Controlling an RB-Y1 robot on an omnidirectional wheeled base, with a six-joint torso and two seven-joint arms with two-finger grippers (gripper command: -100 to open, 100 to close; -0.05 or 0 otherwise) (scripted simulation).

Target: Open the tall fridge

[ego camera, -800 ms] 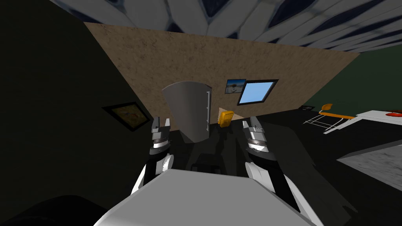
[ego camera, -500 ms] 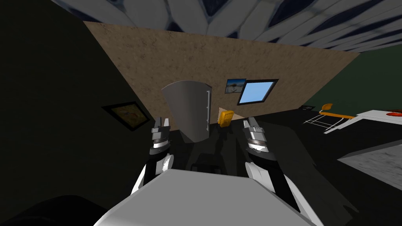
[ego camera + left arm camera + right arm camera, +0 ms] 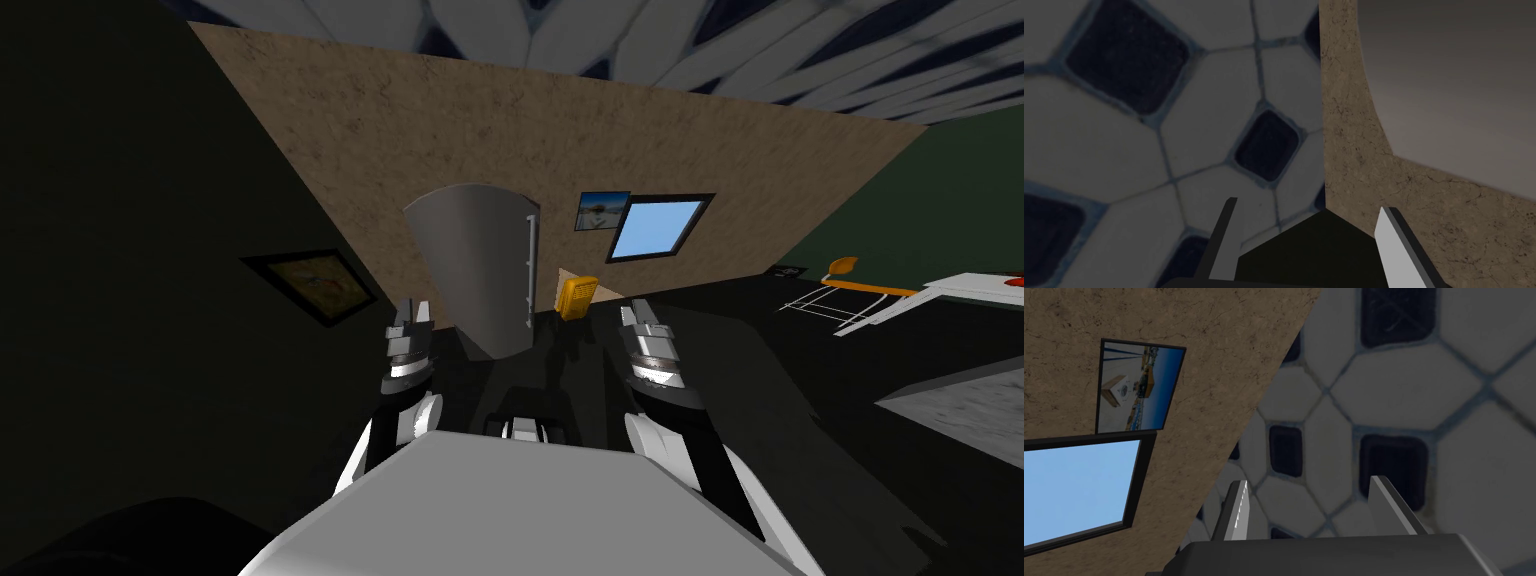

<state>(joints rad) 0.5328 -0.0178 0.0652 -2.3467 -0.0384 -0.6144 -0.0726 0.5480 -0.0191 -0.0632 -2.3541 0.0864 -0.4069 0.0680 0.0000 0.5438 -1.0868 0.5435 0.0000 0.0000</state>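
Fridge [image 3: 480, 270] smooth grey, metallic sheen; wall [image 3: 400, 130] rough, mottled, matt.

At the centre of the head view stood a plain silver-grey fridge [image 3: 480, 270] with a paler grey handle [image 3: 530, 270]. The wall [image 3: 400, 130] behind it was mottled brown with darker veins. Across the top, the ceiling [image 3: 700, 50] showed off-white tiles set with dark blue squares. Right of centre were a yellow object [image 3: 577, 297], a sky-blue window [image 3: 657, 228] in a black frame, and a mostly blue picture [image 3: 602, 210]. At far right were an orange chair [image 3: 843, 267] and a white counter [image 3: 975, 290].
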